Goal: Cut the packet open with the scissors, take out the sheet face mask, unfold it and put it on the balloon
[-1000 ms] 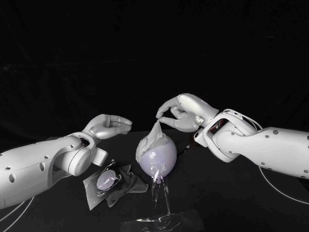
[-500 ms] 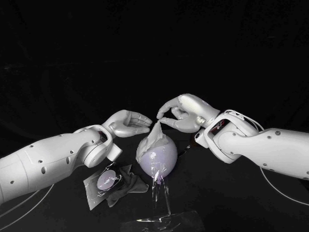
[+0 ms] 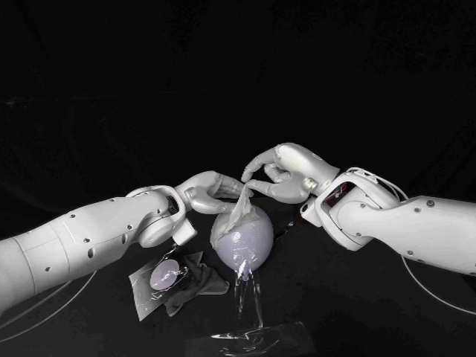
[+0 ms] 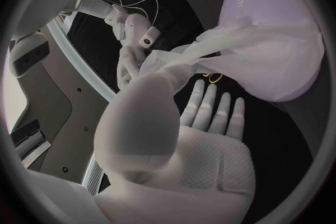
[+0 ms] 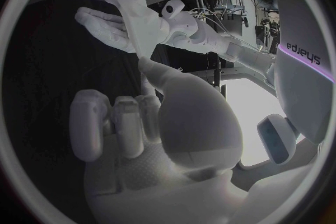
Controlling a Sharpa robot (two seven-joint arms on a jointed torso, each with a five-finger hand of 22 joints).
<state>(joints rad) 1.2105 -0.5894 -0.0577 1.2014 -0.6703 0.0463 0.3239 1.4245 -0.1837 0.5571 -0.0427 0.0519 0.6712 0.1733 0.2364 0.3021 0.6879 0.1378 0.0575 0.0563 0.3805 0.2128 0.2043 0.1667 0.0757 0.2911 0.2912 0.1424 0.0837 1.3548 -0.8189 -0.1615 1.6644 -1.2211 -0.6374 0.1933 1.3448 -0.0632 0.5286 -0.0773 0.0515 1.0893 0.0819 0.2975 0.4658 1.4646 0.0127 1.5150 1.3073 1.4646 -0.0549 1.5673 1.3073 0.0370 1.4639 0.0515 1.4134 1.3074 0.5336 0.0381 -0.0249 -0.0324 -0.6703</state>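
The right hand [image 3: 270,177] pinched the sheet mask [image 3: 236,213] by its top corner, above the balloon [image 3: 245,249] it partly draped. The left hand [image 3: 208,193] hovered beside, fingers spread, empty. A sharp tug might tear the sheet mask or topple the balloon.

Our right hand [image 3: 277,175] is up at centre, thumb and a finger pinching the top tip of the mask [image 3: 236,214], other fingers bent. Our left hand [image 3: 210,193] sits just beside it, palm open, fingers straight, holding nothing. Both forearms angle inward.
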